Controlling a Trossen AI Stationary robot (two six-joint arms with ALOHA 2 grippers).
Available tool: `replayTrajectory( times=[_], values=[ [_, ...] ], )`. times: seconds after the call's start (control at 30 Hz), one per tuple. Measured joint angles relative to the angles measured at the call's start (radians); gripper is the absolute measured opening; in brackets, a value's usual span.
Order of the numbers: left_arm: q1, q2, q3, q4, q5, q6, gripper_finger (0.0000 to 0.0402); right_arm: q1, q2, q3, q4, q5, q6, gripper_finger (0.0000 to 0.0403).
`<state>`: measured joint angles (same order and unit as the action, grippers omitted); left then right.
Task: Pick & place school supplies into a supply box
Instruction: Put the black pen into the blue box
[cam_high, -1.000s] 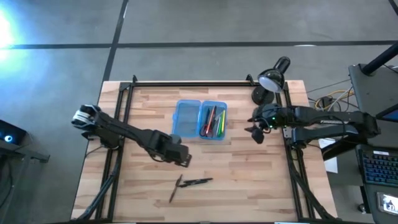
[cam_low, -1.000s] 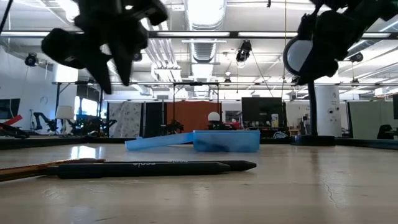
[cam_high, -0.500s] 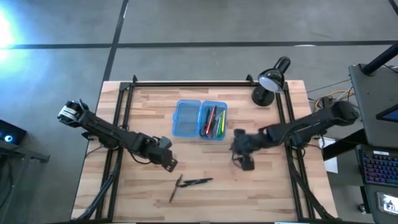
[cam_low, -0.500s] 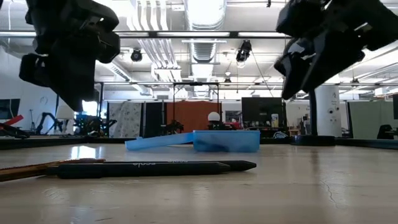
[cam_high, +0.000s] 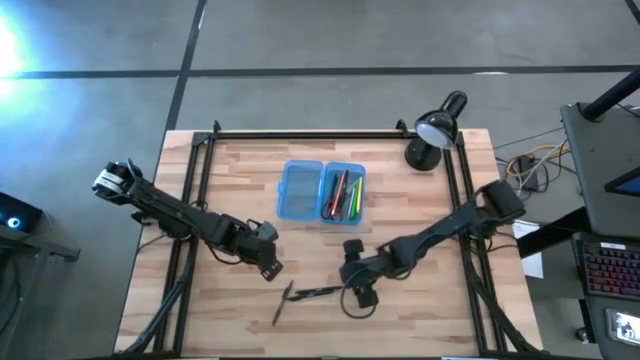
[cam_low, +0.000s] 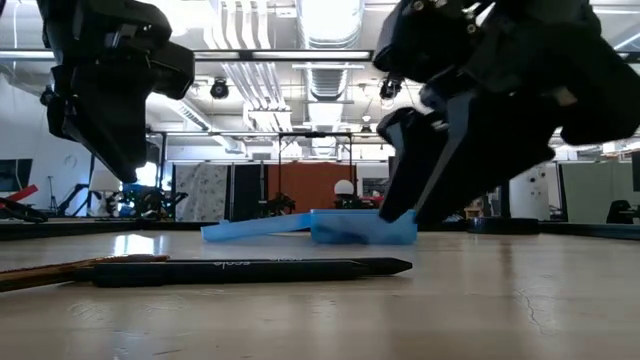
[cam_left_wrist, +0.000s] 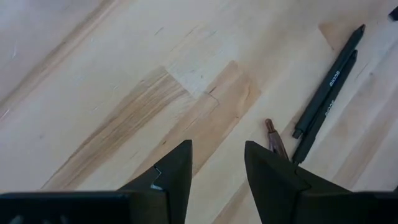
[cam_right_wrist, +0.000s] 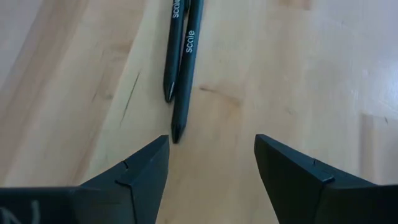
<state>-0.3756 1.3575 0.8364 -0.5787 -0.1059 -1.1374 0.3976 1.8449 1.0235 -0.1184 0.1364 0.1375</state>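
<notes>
Two black pens (cam_high: 318, 293) lie side by side on the table near its near edge, with a brown pencil (cam_high: 281, 304) just left of them. The supply box (cam_high: 300, 190) lies open farther back, and several coloured pens fill its right half (cam_high: 343, 194). My right gripper (cam_high: 358, 292) hovers open just right of the black pens' tips (cam_right_wrist: 176, 106), touching nothing; it fills the low view's right (cam_low: 405, 200). My left gripper (cam_high: 268, 262) hangs open above bare wood left of the pens (cam_left_wrist: 326, 93) and the pencil's tip (cam_left_wrist: 273, 132). The scissors are in the box.
A black desk lamp (cam_high: 436, 124) stands at the table's far right corner. Black frame rails (cam_high: 195, 180) run along the table's left, right and far sides. Bare wood lies between the box and the pens (cam_low: 240, 270).
My right arm has swung from beside the lamp toward the table's near edge and leftward, coming down close to the black pens. My left gripper has drifted a little left, away from the box. The pens and the box have stayed put.
</notes>
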Motion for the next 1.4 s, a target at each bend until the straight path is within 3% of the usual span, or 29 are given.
replayTrajectory(
  times=[0.37,0.63,1.13,1.27,1.4],
  values=[
    [-0.001,0.000,-0.006,-0.001,0.009,0.052,0.0130,0.025,0.122,0.046,0.056,-0.006,0.065,0.0207],
    [-0.002,0.000,-0.006,-0.004,0.014,0.040,0.0130,0.039,0.182,0.088,0.066,0.072,0.070,0.0183],
    [-0.002,0.000,-0.007,-0.008,0.013,0.039,0.0130,0.059,0.186,0.068,0.069,0.067,0.053,0.0020],
    [-0.002,0.000,-0.006,-0.009,0.014,0.026,0.0130,0.049,0.141,0.056,0.006,0.101,0.154,0.0017],
    [-0.002,0.000,-0.006,-0.009,0.014,0.003,0.0130,0.036,0.050,0.014,-0.143,0.241,0.339,0.0015]
  ],
)
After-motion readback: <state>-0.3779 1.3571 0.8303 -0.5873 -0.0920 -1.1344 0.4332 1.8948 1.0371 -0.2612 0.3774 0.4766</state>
